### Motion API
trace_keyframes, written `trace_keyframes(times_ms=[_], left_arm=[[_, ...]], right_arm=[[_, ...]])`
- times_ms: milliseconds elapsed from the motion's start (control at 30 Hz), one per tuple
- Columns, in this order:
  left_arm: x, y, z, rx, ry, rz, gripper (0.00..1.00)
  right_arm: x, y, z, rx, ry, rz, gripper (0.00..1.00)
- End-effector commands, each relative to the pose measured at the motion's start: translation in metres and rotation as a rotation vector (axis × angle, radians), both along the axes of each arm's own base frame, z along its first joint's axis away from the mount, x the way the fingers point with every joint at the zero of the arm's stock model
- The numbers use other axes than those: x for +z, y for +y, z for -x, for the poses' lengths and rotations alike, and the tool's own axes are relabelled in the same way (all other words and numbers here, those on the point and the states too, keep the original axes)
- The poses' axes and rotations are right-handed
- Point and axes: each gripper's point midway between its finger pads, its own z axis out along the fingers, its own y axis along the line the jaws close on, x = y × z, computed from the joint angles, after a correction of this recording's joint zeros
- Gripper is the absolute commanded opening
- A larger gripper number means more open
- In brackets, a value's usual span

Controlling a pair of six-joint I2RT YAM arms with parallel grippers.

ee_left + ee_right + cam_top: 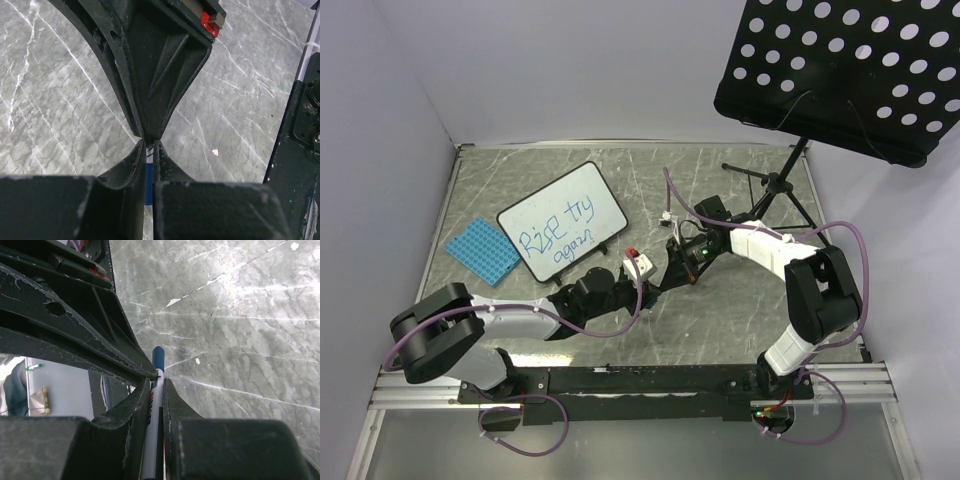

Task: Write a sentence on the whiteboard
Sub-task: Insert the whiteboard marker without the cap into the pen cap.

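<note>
Tools both clamped on one marker

Left tool [150,145] and right tool [157,382] meet tip to tip mid-tabletop [720,322], each pinched tight on my blue-capped marker [158,357]. Whiteboard [578,188] sits well apart, back left, with the blue sentence [558,232] on it in two lines.

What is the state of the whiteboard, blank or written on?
Written on: the whiteboard carries blue handwriting in two lines.

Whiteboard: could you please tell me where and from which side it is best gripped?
Probably the short right edge of the whiteboard, pinched across its thin black frame, coming from the right. That end is free, while the blue plate crowds the left end, and the jaws would stay off the writing.
</note>
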Motion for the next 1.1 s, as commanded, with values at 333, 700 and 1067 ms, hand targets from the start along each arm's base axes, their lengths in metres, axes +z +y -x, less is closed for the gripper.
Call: trace_keyframes(times_ms=[333, 700, 1067], left_arm=[[0.096, 0.029, 0.012, 0.010, -0.059, 0.265, 0.74], [0.059, 0.049, 0.026, -0.161, 0.228, 0.211, 0.99], [0.029, 0.030, 0.043, -0.340, 0.382, 0.137, 0.90]], right_arm=[[0.020, 0.007, 0.003, 0.011, 0.049, -0.087, 0.00], [0.037, 0.007, 0.014, 0.077, -0.008, -0.168, 0.00], [0.042, 0.007, 0.018, 0.096, -0.011, -0.190, 0.00]])
